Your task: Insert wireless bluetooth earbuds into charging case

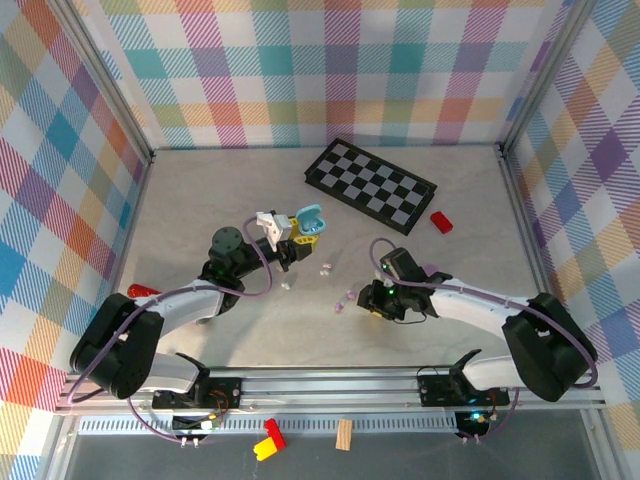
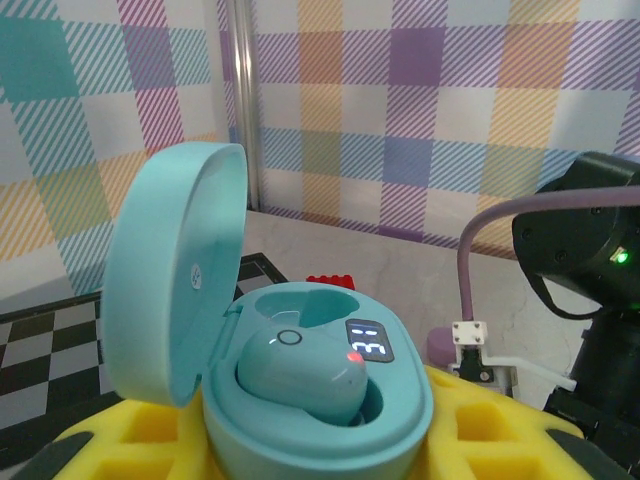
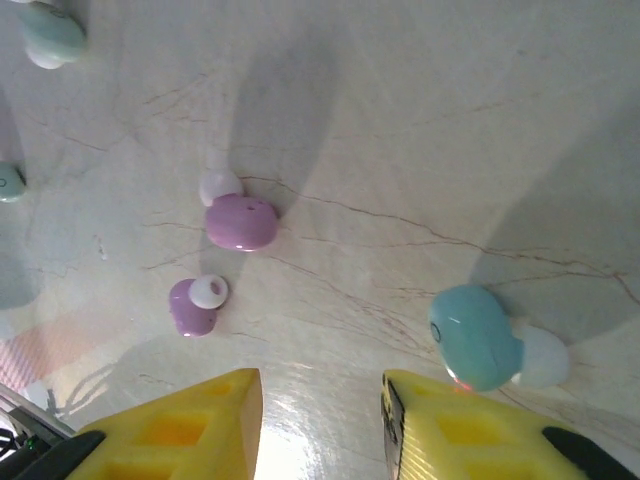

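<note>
Earbuds are mostly still loose. One teal bud sits in the open case with its red light on, and the socket behind it looks empty. The left hand is clamped on that case. The right hand, fingers apart and holding nothing, hovers over the tabletop just beside a loose teal bud. Two purple buds lie near. The case display reads "3", and no brand is legible.

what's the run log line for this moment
left pincer: shut on open charging case | seated earbud: one, teal | right pincer: open | loose earbud: teal, by right pincer
</note>
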